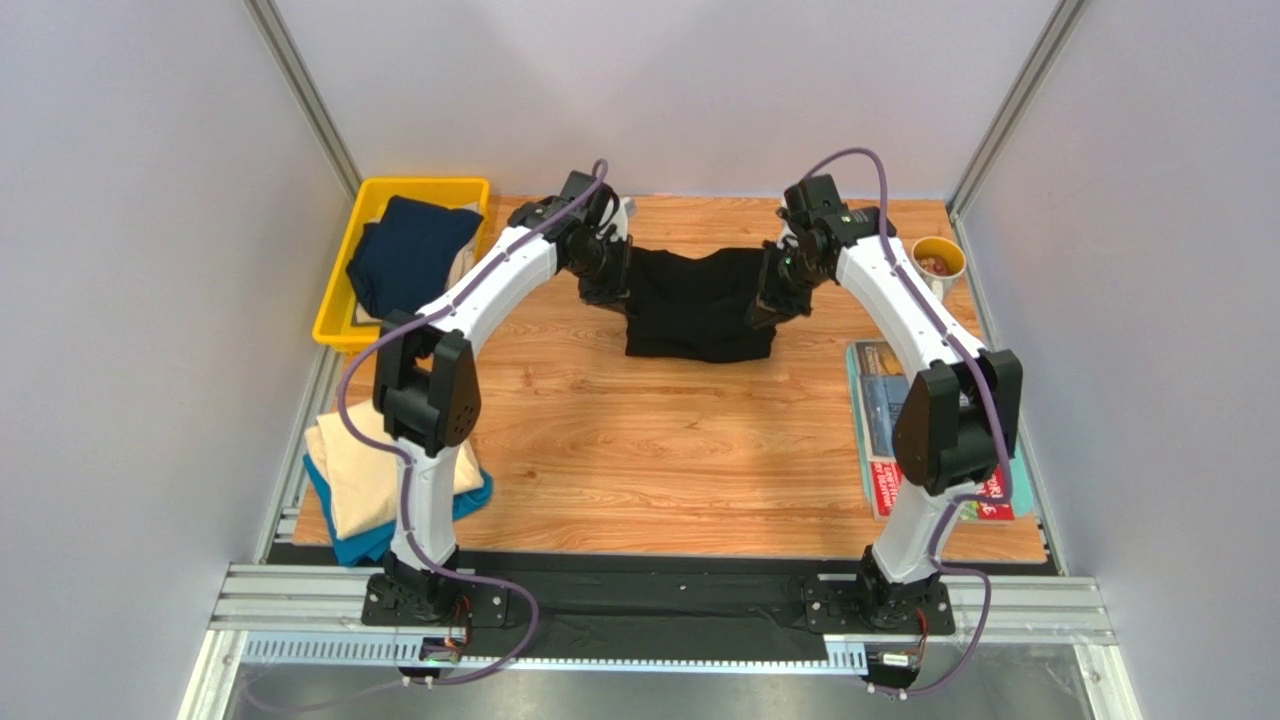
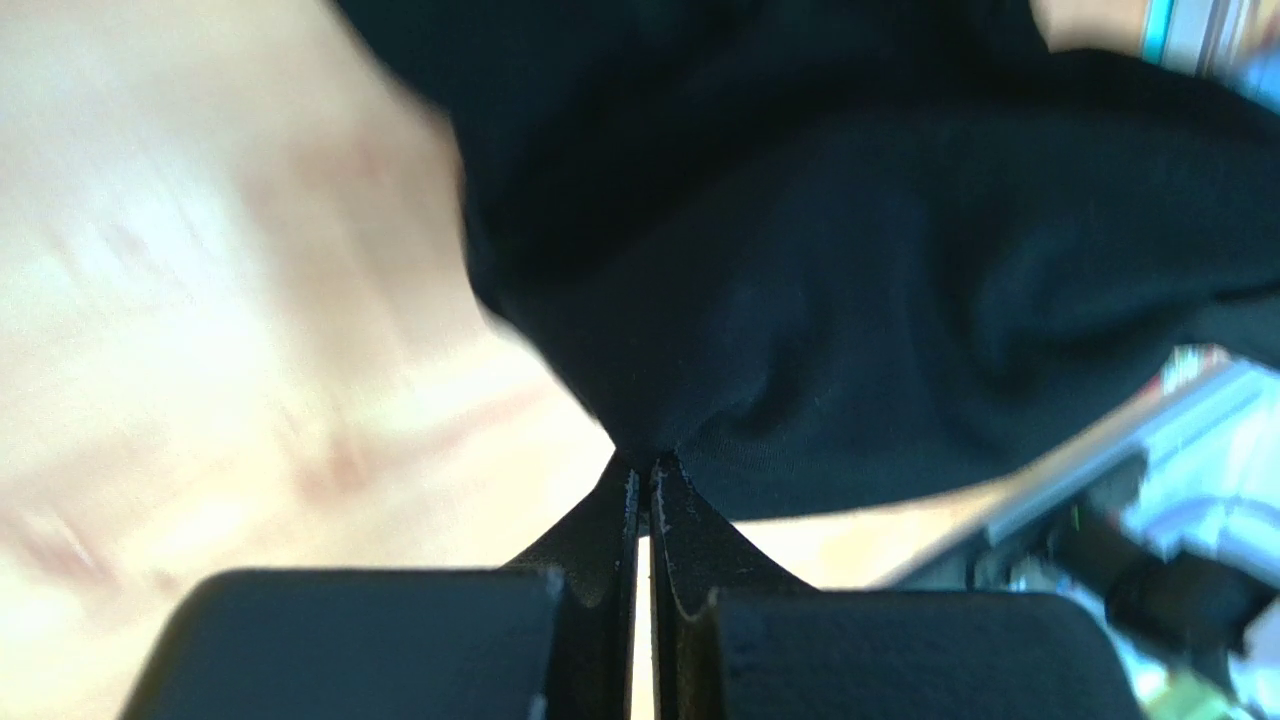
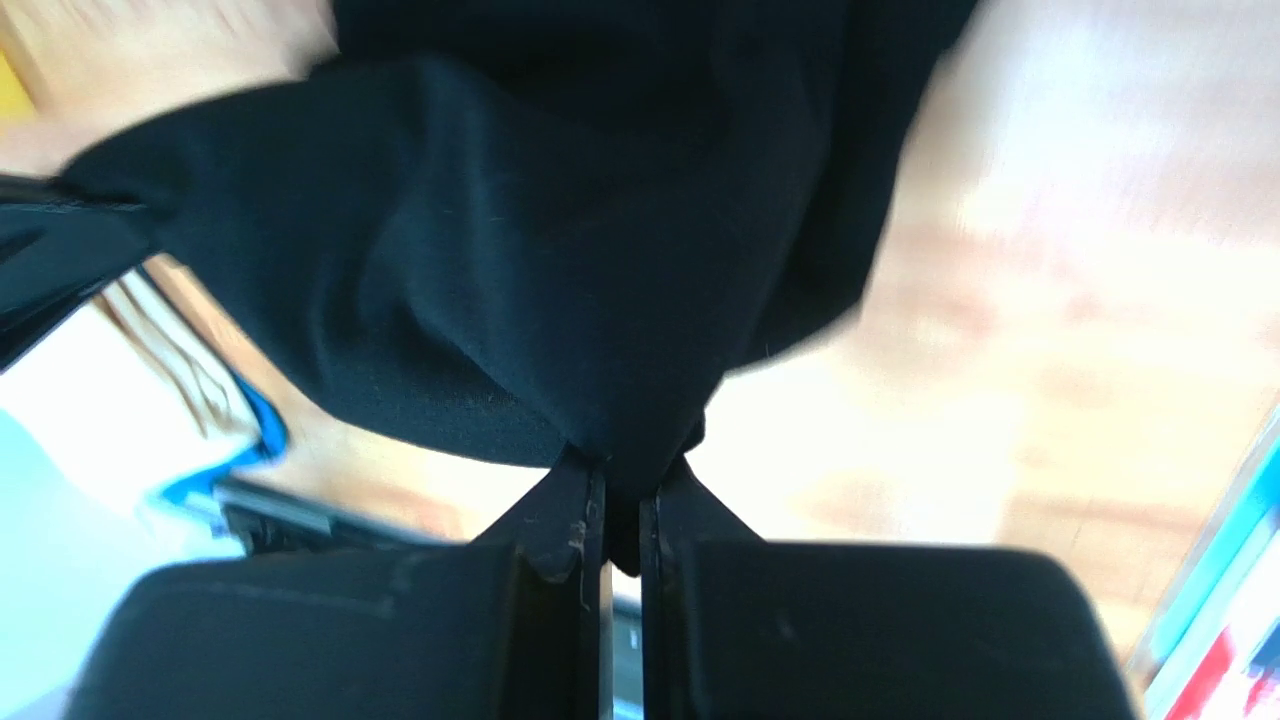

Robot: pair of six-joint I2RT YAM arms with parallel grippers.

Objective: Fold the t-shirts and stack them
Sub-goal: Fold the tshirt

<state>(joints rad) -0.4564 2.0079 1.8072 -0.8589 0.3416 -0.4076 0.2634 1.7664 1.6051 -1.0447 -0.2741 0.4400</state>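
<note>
The large black t-shirt [image 1: 700, 303] hangs stretched between my two grippers over the far middle of the wooden table, its lower part draped on the wood. My left gripper [image 1: 613, 275] is shut on its left edge; the left wrist view shows the cloth [image 2: 842, 300] pinched at the gripper's tips [image 2: 649, 468]. My right gripper [image 1: 781, 282] is shut on its right edge, cloth [image 3: 571, 255] bunched between the tips [image 3: 624, 477]. The dark navy t-shirt [image 1: 406, 252] lies in the yellow bin. The cream t-shirt [image 1: 376, 468] lies folded on the teal-blue one [image 1: 349, 537] at the near left.
The yellow plastic bin [image 1: 340, 285] stands at the far left corner. A small cup [image 1: 938, 264] stands at the far right. Colourful magazines [image 1: 875, 428] lie along the right edge, partly under my right arm. Grey walls enclose the table.
</note>
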